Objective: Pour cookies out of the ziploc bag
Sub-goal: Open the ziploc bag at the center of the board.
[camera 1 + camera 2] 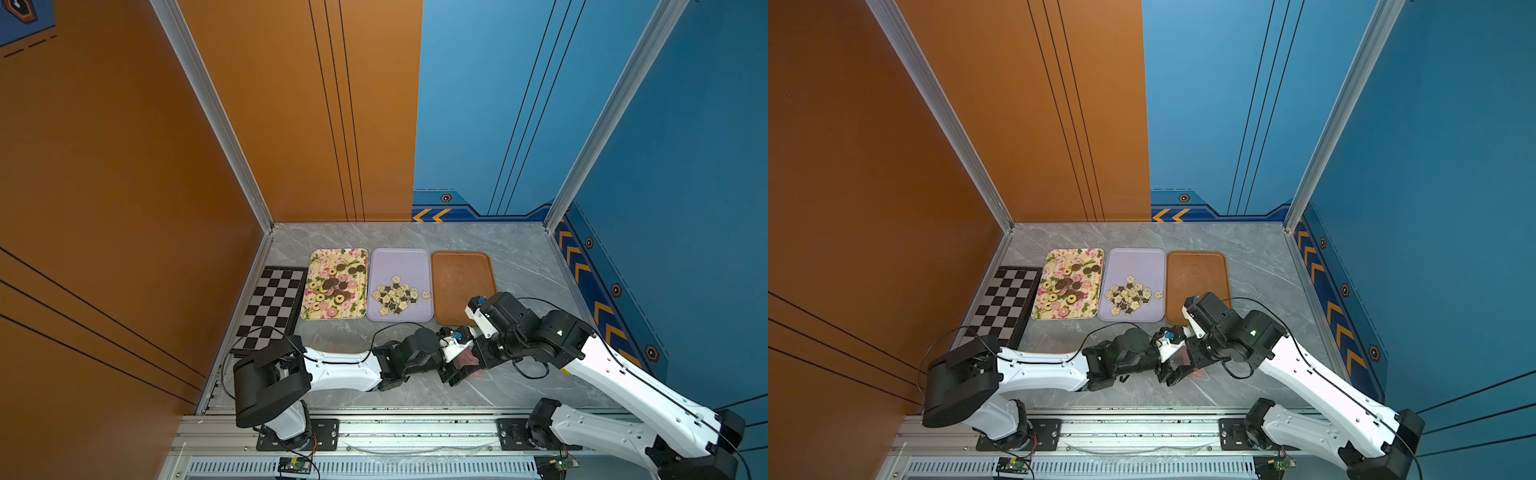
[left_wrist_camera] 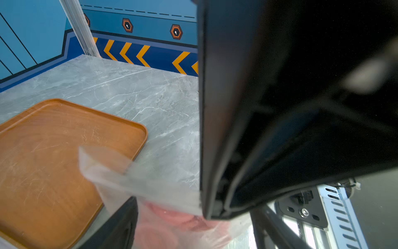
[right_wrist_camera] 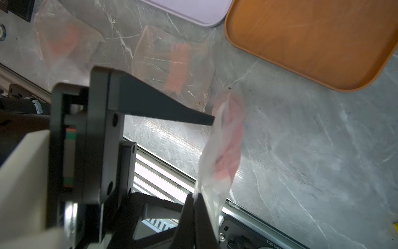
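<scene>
So the ziploc bag (image 3: pixel 217 172) is up between the two pincers near the front edge of the desk (image 1: pixel 519 257), with the pink cookies (image 3: pixel 230 142) bunched inside it; they're blurry, but definitely pink discs. The right pincer (image 3: pixel 193 204) is clamped tight on one edge of the bag. The left pincer (image 1: pixel 461 365) has its jaws wide apart around the bag's zip strip (image 2: pixel 133 181), and one fingertip (image 3: pixel 212 120) is right up against the plastic. I can't tell if the bag's low end touches the desk. Just beyond the right pincer is an orange tray (image 1: pixel 457 274). Next to that, beyond the left pincer, a lilac tray (image 1: pixel 399 262) has a pile of cream and dark flower and star cookies (image 1: pixel 395 297). Further out on the same side, a floral tray (image 1: pixel 320 253) holds brown, pink and yellow round cookies (image 1: pixel 332 291), then there's a chessboard (image 1: pixel 270 307) beside the left arm. Two more clear bags (image 3: pixel 172 64) (image 3: pixel 62 41) lie flat on the desk near the left pincer, each showing a reddish patch.
</scene>
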You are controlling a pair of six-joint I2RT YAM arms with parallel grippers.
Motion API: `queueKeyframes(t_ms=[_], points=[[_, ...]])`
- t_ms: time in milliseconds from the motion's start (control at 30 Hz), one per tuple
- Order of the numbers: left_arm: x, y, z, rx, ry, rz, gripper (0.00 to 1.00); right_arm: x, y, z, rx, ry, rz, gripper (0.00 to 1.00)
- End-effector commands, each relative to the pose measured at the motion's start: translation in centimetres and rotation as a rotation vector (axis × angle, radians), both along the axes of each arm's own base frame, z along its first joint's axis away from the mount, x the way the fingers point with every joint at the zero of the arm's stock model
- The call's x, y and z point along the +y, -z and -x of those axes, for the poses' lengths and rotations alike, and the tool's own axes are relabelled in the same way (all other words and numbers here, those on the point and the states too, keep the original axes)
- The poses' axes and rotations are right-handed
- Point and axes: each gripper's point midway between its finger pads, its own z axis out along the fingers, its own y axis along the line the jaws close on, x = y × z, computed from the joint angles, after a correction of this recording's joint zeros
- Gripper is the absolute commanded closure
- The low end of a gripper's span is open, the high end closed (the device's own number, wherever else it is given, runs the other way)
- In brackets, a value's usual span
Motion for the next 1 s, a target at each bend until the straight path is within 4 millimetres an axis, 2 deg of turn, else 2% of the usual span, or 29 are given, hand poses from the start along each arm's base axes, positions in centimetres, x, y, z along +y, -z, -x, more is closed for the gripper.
queueKeyframes(t_ms=[0,67,133,300,400,533,633,800,967], points=[[0.4,1.7,0.4,0.010,-0.010,-0.046,0.18,3.1,-3.3,0.0,-0.047,-0.097,-0.139,1.00],[0.3,1.8,0.5,0.013,-0.006,-0.047,0.17,3.0,-3.6,-0.2,-0.055,-0.095,-0.135,1.00],[0.2,1.9,0.7,0.013,-0.002,-0.049,0.17,2.8,-3.0,-0.3,-0.041,-0.093,-0.123,1.00],[0.2,2.0,0.9,0.012,0.005,-0.051,0.15,2.2,1.2,-0.8,0.036,-0.066,-0.083,1.00],[0.4,2.0,1.0,0.022,0.019,-0.050,0.15,2.2,3.1,-1.6,0.063,-0.049,-0.101,1.00],[1.0,2.0,1.2,0.046,0.029,-0.085,0.15,1.6,4.2,-2.7,0.085,-0.016,-0.110,1.00],[2.0,2.3,1.2,0.076,0.038,-0.180,0.15,1.2,5.1,-3.2,0.104,-0.007,-0.105,1.00],[3.3,2.4,-0.1,0.075,0.016,-0.227,0.15,2.0,5.0,-3.4,0.119,-0.024,-0.145,1.00],[2.1,2.5,-0.1,0.071,0.073,-0.223,0.09,2.8,3.0,-3.5,0.087,-0.040,-0.214,1.00]])
